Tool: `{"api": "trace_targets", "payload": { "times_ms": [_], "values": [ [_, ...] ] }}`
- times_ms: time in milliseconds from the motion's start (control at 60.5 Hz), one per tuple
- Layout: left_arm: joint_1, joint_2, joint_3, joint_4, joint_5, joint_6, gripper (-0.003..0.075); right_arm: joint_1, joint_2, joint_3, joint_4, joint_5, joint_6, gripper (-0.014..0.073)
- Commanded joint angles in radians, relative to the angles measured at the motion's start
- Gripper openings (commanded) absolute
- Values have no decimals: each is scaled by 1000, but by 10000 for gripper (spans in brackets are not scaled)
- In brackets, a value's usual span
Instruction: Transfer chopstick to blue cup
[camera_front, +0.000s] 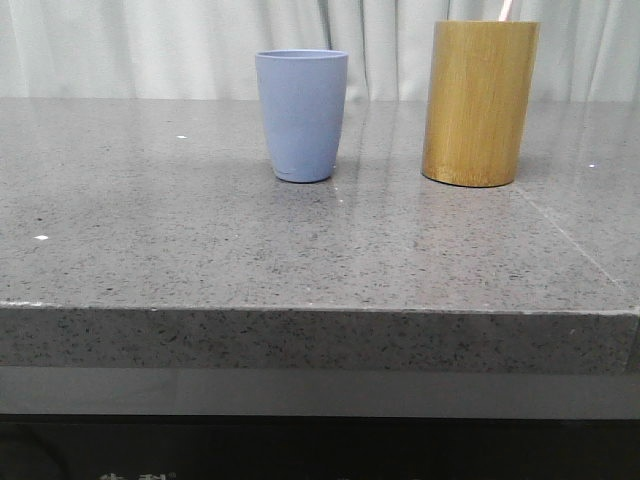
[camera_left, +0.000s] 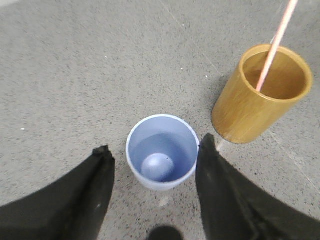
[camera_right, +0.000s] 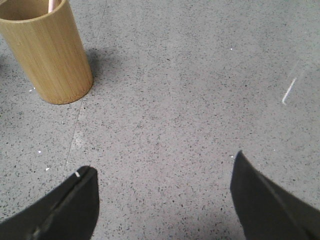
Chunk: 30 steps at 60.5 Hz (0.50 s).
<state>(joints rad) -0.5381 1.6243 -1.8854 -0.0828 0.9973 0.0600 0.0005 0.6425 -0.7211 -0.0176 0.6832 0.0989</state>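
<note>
No brand or label shows on either vessel; the only writing is a strip of pale characters at the very bottom of the front view, below the tabletop (camera_front: 150, 260), cut off and too small to read. On the grey speckled tabletop stand two containers: one blue cup (camera_front: 301, 115) and one taller yellow-brown bamboo cylinder (camera_front: 479, 103), both upright toward the far edge, the cylinder nearer the far right corner, the cup beside it toward the middle, the two apart with bare stone between them. There is one chopstick (camera_left: 276, 41), a thin pale pink stick that stands tilted inside the bamboo cylinder, leaning on its rim, its upper end rising well above it; in the front view only a short pink tip (camera_front: 505, 10) pokes out over the rim. The blue cup holds nothing. A few white flecks lie on the stone and a faint seam runs across it near the cylinder. The left claw (camera_left: 155, 150) hangs over the blue cup, spread wide, a dark finger on each side of the cup and gripping nothing. The right claw (camera_right: 162, 170) is likewise spread wide over bare tabletop, empty, with the bamboo cylinder (camera_right: 47, 50) standing well off to one side.
</note>
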Motion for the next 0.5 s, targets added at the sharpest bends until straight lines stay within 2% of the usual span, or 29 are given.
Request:
{"api": "trace_targets", "payload": {
  "times_ms": [0,281,480],
  "values": [
    [-3,-132,73,16,-99,-7,365,2,8,-33,-13,-67,-8,559],
    [-3,-422,458,58,-212,-7,365,2,9,-33,34,-69,-8,559],
    [-3,-578,656,52,-255,-7,365,2,14,-33,84,-81,-8,559]
  ]
}}
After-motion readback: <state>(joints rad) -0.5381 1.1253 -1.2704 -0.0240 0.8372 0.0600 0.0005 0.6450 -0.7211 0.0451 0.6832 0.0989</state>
